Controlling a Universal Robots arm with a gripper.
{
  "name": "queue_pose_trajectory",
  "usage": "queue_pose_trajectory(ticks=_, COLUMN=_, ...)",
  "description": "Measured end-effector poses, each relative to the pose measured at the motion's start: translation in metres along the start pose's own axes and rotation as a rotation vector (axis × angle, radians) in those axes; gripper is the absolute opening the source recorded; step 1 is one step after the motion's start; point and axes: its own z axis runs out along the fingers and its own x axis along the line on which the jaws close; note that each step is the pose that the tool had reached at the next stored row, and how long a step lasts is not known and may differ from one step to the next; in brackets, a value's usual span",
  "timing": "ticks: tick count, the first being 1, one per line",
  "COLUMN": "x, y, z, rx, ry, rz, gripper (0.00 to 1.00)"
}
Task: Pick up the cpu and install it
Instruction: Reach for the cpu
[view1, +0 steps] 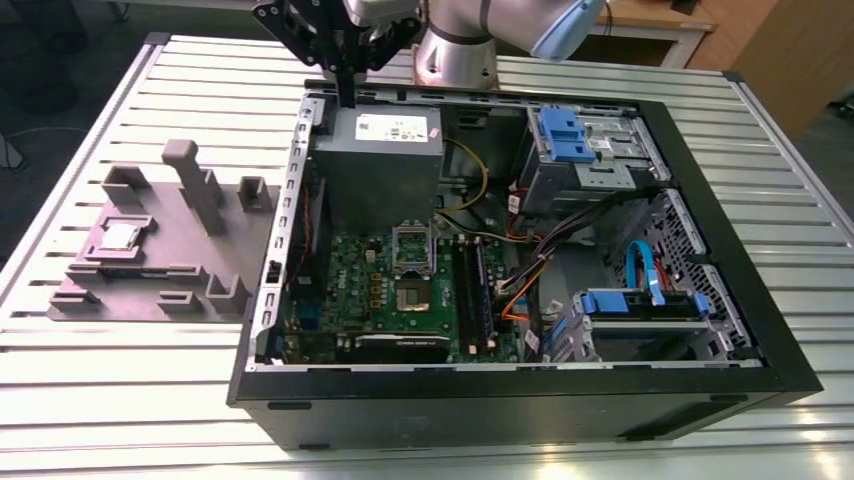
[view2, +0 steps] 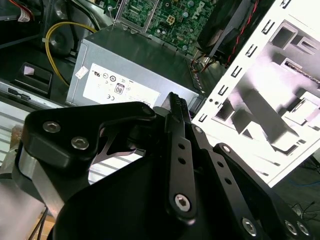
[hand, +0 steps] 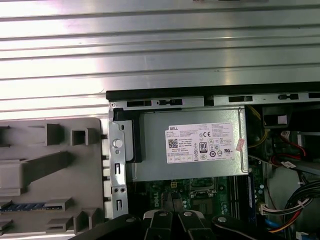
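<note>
The cpu (view1: 120, 236), a small silvery square chip, lies in a recess of the purple-grey tray (view1: 160, 290) at the exterior view's left, outside the computer case (view1: 534, 400). My gripper (view1: 346, 92) hangs over the case's back edge, above the grey power supply (view1: 380, 150), well away from the cpu. Its black fingers (view2: 176, 107) stand together with nothing between them. The fingertips (hand: 170, 202) point down at the power supply, and on the green motherboard (view1: 400, 300) the cpu socket (view1: 414, 292) sits bare with its bracket raised.
The open case holds blue drive bays (view1: 574, 135), a yellow cable (view1: 470, 175), black and orange wiring (view1: 527, 270) and memory slots (view1: 467, 290). Tall raised blocks (view1: 194, 180) stand on the tray. Everything rests on a slatted metal table (view1: 134, 400).
</note>
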Motion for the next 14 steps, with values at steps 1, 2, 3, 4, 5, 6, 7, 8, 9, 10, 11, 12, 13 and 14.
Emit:
queue_pose_trajectory(ticks=1, x=0.0008, y=-0.0001, z=0.0000, rx=0.0001, ry=0.0000, rz=0.000, gripper=0.11)
queue_pose_trajectory(ticks=2, x=0.0010, y=-0.0001, z=0.0000, rx=0.0000, ry=0.0000, rz=0.000, gripper=0.11)
queue_pose_trajectory(ticks=3, x=0.0011, y=-0.0001, z=0.0000, rx=0.0000, ry=0.0000, rz=0.000, gripper=0.11)
queue_pose_trajectory(ticks=4, x=0.0011, y=-0.0001, z=-0.0001, rx=0.0001, ry=0.0000, rz=0.000, gripper=0.11)
queue_pose_trajectory(ticks=5, x=0.0012, y=-0.0001, z=-0.0001, rx=0.0000, ry=0.0000, rz=0.000, gripper=0.11)
queue_pose_trajectory(ticks=6, x=0.0014, y=-0.0001, z=-0.0001, rx=0.0000, ry=0.0000, rz=0.000, gripper=0.11)
queue_pose_trajectory(ticks=7, x=0.0015, y=-0.0001, z=-0.0001, rx=0.0001, ry=0.0001, rz=0.000, gripper=0.11)
queue_pose_trajectory(ticks=8, x=0.0017, y=-0.0001, z=-0.0001, rx=0.0001, ry=0.0000, rz=0.000, gripper=0.11)
queue_pose_trajectory(ticks=9, x=0.0019, y=-0.0001, z=-0.0001, rx=0.0000, ry=0.0000, rz=0.000, gripper=0.11)
queue_pose_trajectory(ticks=10, x=0.0020, y=-0.0001, z=-0.0001, rx=0.0000, ry=0.0000, rz=0.000, gripper=0.11)
queue_pose_trajectory(ticks=11, x=0.0022, y=-0.0002, z=-0.0001, rx=0.0000, ry=0.0000, rz=0.000, gripper=0.11)
queue_pose_trajectory(ticks=12, x=0.0024, y=-0.0002, z=-0.0001, rx=0.0000, ry=0.0000, rz=0.000, gripper=0.11)
queue_pose_trajectory(ticks=13, x=0.0027, y=-0.0002, z=-0.0001, rx=0.0000, ry=0.0000, rz=0.000, gripper=0.11)
queue_pose_trajectory(ticks=14, x=0.0029, y=-0.0002, z=-0.0001, rx=0.0000, ry=0.0000, rz=0.000, gripper=0.11)
